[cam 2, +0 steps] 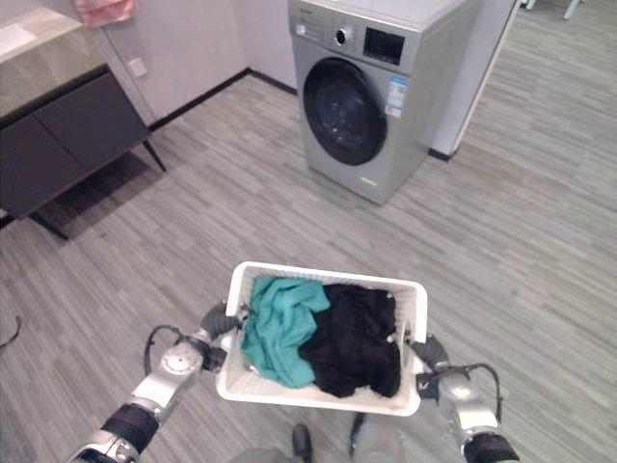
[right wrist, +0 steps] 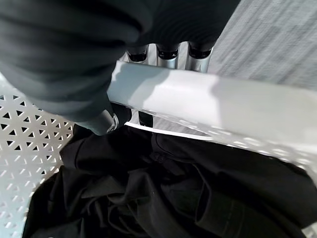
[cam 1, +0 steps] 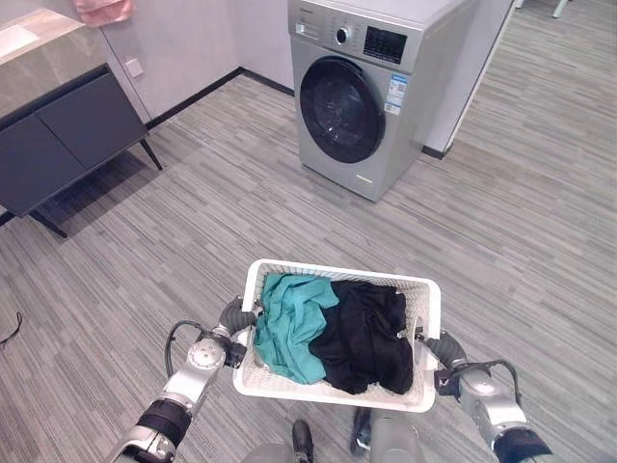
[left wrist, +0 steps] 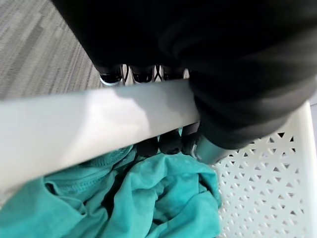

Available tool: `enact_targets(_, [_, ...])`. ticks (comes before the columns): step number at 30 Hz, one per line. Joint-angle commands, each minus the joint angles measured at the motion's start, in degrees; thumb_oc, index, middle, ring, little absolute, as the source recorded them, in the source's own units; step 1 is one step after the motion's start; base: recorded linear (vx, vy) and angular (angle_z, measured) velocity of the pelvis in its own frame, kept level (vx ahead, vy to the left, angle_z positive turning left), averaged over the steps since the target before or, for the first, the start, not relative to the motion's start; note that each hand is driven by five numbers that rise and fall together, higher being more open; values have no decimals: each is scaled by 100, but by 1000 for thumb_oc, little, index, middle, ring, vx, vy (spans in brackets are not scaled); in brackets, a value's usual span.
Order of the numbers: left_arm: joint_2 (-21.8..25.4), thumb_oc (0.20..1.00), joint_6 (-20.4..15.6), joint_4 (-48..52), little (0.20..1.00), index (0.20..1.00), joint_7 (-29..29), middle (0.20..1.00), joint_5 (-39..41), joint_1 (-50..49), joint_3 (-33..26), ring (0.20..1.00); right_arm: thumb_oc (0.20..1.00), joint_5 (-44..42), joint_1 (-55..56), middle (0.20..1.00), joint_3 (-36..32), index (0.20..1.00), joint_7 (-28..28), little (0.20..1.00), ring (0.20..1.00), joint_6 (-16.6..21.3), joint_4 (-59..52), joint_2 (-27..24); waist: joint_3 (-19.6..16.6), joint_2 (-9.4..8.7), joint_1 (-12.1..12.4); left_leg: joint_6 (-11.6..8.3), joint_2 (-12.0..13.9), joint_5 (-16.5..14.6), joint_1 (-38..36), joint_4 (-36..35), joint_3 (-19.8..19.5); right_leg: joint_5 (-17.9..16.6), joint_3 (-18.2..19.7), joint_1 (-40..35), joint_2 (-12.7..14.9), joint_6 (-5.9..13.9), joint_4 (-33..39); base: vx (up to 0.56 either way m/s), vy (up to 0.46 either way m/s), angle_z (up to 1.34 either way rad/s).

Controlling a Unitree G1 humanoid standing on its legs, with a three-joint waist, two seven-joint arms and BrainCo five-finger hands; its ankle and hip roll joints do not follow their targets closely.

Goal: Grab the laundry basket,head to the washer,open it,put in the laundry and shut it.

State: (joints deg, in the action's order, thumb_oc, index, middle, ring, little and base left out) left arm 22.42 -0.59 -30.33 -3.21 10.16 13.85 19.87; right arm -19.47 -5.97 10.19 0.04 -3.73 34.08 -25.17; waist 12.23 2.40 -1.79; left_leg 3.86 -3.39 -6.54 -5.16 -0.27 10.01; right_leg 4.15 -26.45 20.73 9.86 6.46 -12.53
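Observation:
I carry a white perforated laundry basket [cam 1: 339, 274] in front of me, above the floor. A teal garment [cam 1: 294, 323] lies in its left half and a black garment [cam 1: 371, 333] in its right half. My left hand [cam 1: 234, 315] is curled round the basket's left rim [left wrist: 94, 124], fingers hooked under it. At the opposite side my right hand [cam 1: 434, 345] is curled round the right rim [right wrist: 208, 101]. The silver front-loading washer [cam 1: 371, 82] stands ahead at the far wall, its dark round door [cam 1: 335, 109] closed.
A dark low cabinet [cam 1: 67, 135] with a pale stone top stands at the far left. A pink cloth [cam 1: 104, 10] hangs above it. Grey striped floor [cam 1: 241, 193] stretches between me and the washer.

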Motion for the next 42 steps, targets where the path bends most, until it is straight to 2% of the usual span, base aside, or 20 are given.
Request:
enact_targets(1, [316, 200, -256, 262, 200, 200, -118, 200, -83, 217, -240, 200, 200, -224, -411, 200, -413, 200, 25, 200, 200, 513, -256, -322, -509, -123, -34, -347, 141, -700, -612, 143, -2, -765, 14, -668, -130, 309, 996, 443, -17, 5])
enact_targets(3, [229, 200, -279, 183, 200, 200, -157, 200, -166, 304, -197, 200, 200, -199, -153, 200, -536, 200, 19, 200, 200, 501, -413, -377, -605, -157, -197, -373, 98, -924, -756, 412, -104, -804, 325, -778, -246, 274, 1071, 499, -28, 27])
enact_targets(5, [107, 200, -320, 133, 200, 200, -180, 200, -172, 348, -191, 200, 200, -220, 48, 200, -672, 200, 24, 200, 200, 523, -452, -390, -678, -223, -295, -682, 71, -554, -540, 1417, -60, -973, 437, -1021, -307, 87, 1137, 441, -105, 65])
enact_targets(8, [24, 200, -314, 132, 200, 200, -189, 200, -86, 359, -199, 200, 200, -401, 258, 200, -743, 200, -69, 200, 200, 559, -546, -347, -640, -255, -308, -1149, 837, 453, 131, 3437, 353, -696, 398, -1534, -545, -349, 1086, 364, -184, 77])
enact_targets(9, [32, 200, -310, 136, 200, 200, -188, 200, -84, 351, -200, 200, 200, -398, 264, 200, -738, 200, -70, 200, 200, 557, -549, -340, -665, -173, -309, -1230, 929, 352, 138, 3502, 265, -607, 452, -1553, -660, -324, 1076, 101, -90, 5])
enact_targets(12, [29, 200, -310, 136, 200, 200, -188, 200, -84, 350, -200, 200, 200, -398, 265, 200, -738, 200, -70, 200, 200, 557, -549, -342, -662, -160, -307, -1236, 944, 340, 134, 3513, 265, -601, 452, -1557, -673, -325, 1073, 95, -47, -48])
enact_targets(13, [28, 200, -320, 129, 200, 200, -235, 200, -12, 325, -175, 200, 200, -464, 266, 200, -625, 200, -66, 200, 200, 560, -539, -358, -562, -354, -170, -1209, 1034, 823, 828, 4563, 66, -444, 550, -1941, -744, -598, 1242, 561, -153, -4])
enact_targets(14, [58, 200, -303, 106, 200, 200, -229, 200, 22, 321, -170, 200, 200, -499, 306, 200, -576, 200, -70, 200, 200, 581, -599, -333, -571, -455, -123, -1049, 1609, 434, 1079, 3755, 231, -164, 598, -2217, -764, -549, 1278, 728, -90, 5])
enact_targets(15, [93, 200, -306, 151, 200, 200, -255, 200, 40, 294, -199, 200, 200, -475, 286, 200, -541, 200, -67, 200, 200, 581, -622, -315, -557, -546, -7, -956, 1693, 306, 1286, 2929, 245, -51, 740, -2337, -721, -489, 1234, 520, 92, 2])
enact_targets(18, [141, 200, -311, 222, 200, 200, -288, 200, 71, 223, -273, 200, 200, -424, 241, 200, -511, 200, -41, 200, 200, 598, -649, -303, -563, -572, 97, -1029, 1828, 962, 1272, 992, 114, 30, 871, -2510, -695, -438, 1222, 285, 168, -50])
enact_targets(21, [212, 200, -328, 214, 200, 200, -346, 200, 88, 147, -322, 200, 200, -418, 154, 200, -474, 200, -74, 200, 200, 669, -635, -275, -539, -518, 257, -1178, 2034, 1466, 1505, -228, -558, 434, 1187, -2775, -778, -425, 977, 384, 196, -75])
enact_targets(23, [228, 200, -347, 219, 200, 200, -368, 200, 90, 133, -332, 200, 200, -431, 114, 200, -464, 200, -83, 200, 200, 681, -609, -268, -541, -486, 283, -1201, 2066, 1530, 1588, -278, -720, 488, 1269, -2837, -771, -420, 918, 302, 199, -67])
enact_targets(26, [242, 200, -398, 279, 200, 200, -351, 200, 121, 42, -350, 200, 200, -435, 26, 200, -398, 200, -61, 200, 200, 646, -512, -197, -634, -315, 359, -1242, 1963, 1479, 1544, -54, -902, 629, 1439, -3041, -659, -311, 820, 386, 326, -70])
enact_targets(29, [324, 200, -425, 329, 200, 200, -364, 200, 69, 30, -326, 200, 200, -388, -3, 200, -414, 200, -53, 200, 200, 616, -505, -80, -703, -298, 413, -1143, 1565, 1229, 1637, 579, -962, 552, 1565, -3080, -316, -142, 498, 361, 383, -50])
enact_targets(33, [497, 200, -416, 521, 200, 200, -408, 200, -61, 62, -333, 200, 200, -286, 63, 200, -570, 200, -115, 200, 200, 622, -538, 57, -776, -333, 368, -638, 952, 642, 1423, 911, -587, -109, 1827, -2633, 247, 131, -680, 316, 465, 6])
enact_targets(34, [607, 200, -394, 641, 200, 200, -403, 200, -149, 54, -406, 200, 200, -244, 96, 200, -670, 200, -101, 200, 200, 621, -633, 78, -767, -268, 278, -416, 775, 498, 1222, 860, -453, -512, 1916, -2272, 348, 129, -1363, 264, 435, -7])
enact_targets(36, [659, 200, -378, 681, 200, 200, -404, 200, -190, 58, -434, 200, 200, -231, 107, 200, -709, 200, -121, 200, 200, 635, -659, 86, -734, -256, 265, -321, 706, 441, 1151, 831, -377, -658, 1959, -2047, 395, 143, -1702, 201, 370, -5])
enact_targets(37, [812, 200, -346, 833, 200, 200, -413, 200, -313, -6, -634, 200, 200, -153, 168, 200, -828, 200, -126, 200, 200, 693, -811, 131, -675, -184, 264, -211, 642, 314, 955, 767, -146, -893, 1458, -1854, 702, 195, -2087, 186, 350, -9])
enact_targets(39, [861, 200, -333, 905, 200, 200, -395, 200, -337, -55, -700, 200, 200, -105, 195, 200, -868, 200, -116, 200, 200, 675, -895, 128, -667, -161, 244, -178, 609, 267, 834, 691, -37, -867, 1177, -1768, 800, 168, -2117, 172, 244, -31])
enact_targets(42, [909, 200, -349, 1019, 200, 200, -339, 200, -373, -145, -854, 200, 200, 8, 328, 200, -1010, 200, -118, 200, 200, 670, -1135, 76, -547, -119, 126, -229, 547, 203, 520, 518, 41, -442, 677, -1416, 525, 141, -1874, 222, 183, -34])
